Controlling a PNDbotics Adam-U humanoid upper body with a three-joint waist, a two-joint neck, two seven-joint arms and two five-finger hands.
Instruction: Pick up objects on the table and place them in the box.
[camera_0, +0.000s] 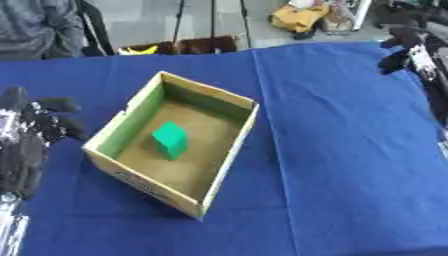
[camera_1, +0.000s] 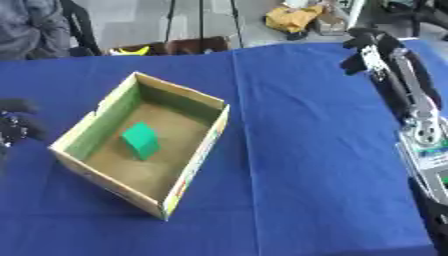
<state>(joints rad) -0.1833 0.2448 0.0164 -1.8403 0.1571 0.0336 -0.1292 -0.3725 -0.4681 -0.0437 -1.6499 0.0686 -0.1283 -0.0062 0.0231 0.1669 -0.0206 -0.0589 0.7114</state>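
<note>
Left robot hand (camera_0: 31, 132) hovers above the near left edge of the tabletop (camera_0: 350, 150), just beside the box (camera_0: 232, 150); its fingers appear relaxed and hold nothing. Beyond it, the cardboard box sits askew on the blue cloth, open at the top, with a green block (camera_0: 170, 140) lying on its floor near the middle. No other loose object is visible on the cloth. Farther back, the right robot hand (camera_1: 367, 47) hangs raised at the far right corner, empty; whether its fingers are curled cannot be told. Judgement: placement looks complete, the hands standing clear. Any next move calls for locating another object first.
</note>
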